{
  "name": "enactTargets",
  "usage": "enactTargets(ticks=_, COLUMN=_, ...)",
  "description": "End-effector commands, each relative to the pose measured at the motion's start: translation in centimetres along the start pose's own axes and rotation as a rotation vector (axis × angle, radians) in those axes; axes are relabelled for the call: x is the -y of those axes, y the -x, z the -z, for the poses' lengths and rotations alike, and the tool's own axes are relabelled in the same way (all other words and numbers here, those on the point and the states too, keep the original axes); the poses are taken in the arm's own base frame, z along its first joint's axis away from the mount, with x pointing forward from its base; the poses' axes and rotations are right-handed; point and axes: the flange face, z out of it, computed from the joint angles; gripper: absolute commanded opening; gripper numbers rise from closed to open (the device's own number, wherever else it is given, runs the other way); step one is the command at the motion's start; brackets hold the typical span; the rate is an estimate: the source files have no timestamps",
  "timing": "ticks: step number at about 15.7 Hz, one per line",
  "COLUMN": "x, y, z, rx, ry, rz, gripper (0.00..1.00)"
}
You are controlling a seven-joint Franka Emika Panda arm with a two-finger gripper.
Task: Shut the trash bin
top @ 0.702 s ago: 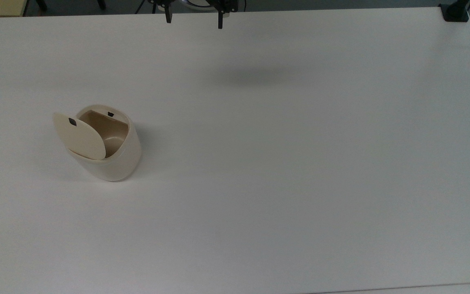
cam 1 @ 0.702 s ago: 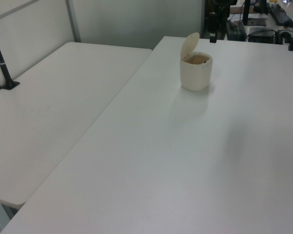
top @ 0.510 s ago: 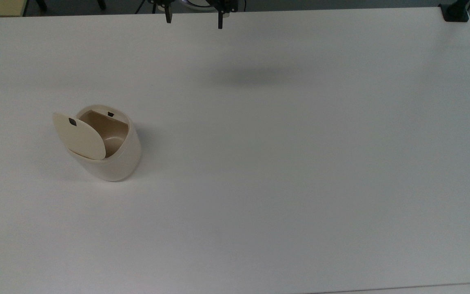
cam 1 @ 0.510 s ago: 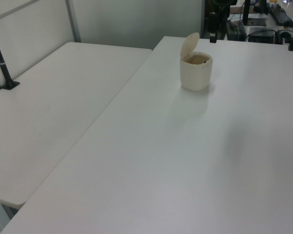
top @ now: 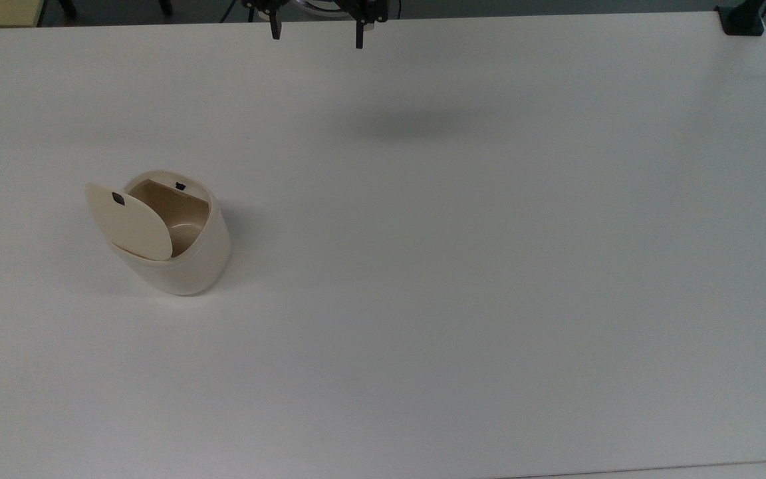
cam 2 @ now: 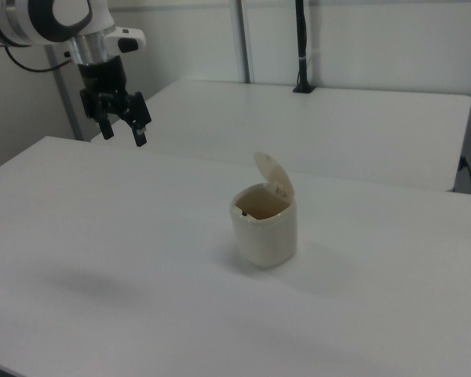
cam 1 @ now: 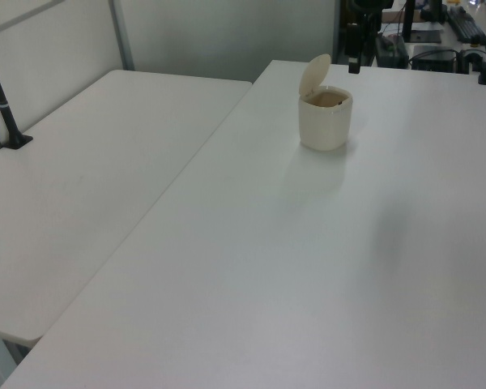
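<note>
Trash bin: you have the cream trash bin standing upright on the white bench, toward the top view's left side and about mid-depth. In the right view it sits near the middle of the bench; in the left view it stands toward the far end.
Lid: the lid is up, swung back on its hinge at the side of the rim and standing tilted over the opening, so you see the tan-brown inside of the bin. A small black tab shows near the lid's outer edge, and a second black piece sits on the rim across from the hinge.
Gripper: your gripper hangs at the top view's upper edge, above the bench's far border and well apart from the bin. Its two dark fingers are spread wide with clear space between them, and they hold nothing. In the right view the gripper points down, in the air at the right view's upper left.
Arm: the white-and-black arm reaches in from the right view's top left corner.
Shadow: a soft grey shadow lies on the bench below the gripper, toward the top view's right of it.
Surroundings: a second white table stands alongside, on the left view's left, with a black post clamped at its edge.
</note>
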Motion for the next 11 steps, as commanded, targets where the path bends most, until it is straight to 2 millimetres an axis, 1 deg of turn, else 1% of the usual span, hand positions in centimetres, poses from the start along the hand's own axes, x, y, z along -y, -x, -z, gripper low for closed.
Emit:
enactTargets(ticks=1, x=-0.03, y=0.83, z=0.11, rx=0.011, ry=-0.012, rz=0.023, gripper=0.96)
enactTargets(ticks=3, x=-0.01, y=0.83, z=0.11, rx=0.011, ry=-0.013, rz=0.023, gripper=0.84)
enactTargets(ticks=4, x=0.07, y=0.81, z=-0.04, rx=0.014, ry=-0.012, rz=0.025, gripper=0.73)
enactTargets(ticks=5, x=0.07, y=0.82, z=-0.05, rx=0.015, ry=-0.011, rz=0.038, gripper=0.52)
enactTargets(ticks=7, x=0.07, y=0.91, z=-0.07, rx=0.018, ry=-0.013, rz=0.063, gripper=0.28)
enactTargets(ticks=9, x=0.16, y=0.92, z=-0.06, rx=0.018, ry=-0.013, rz=0.065, gripper=0.07)
enactTargets(ticks=10, x=0.16, y=0.92, z=-0.06, rx=0.018, ry=-0.013, rz=0.066, gripper=0.00)
enactTargets(ticks=11, x=0.16, y=0.92, z=-0.06, rx=0.018, ry=-0.013, rz=0.069, gripper=0.00)
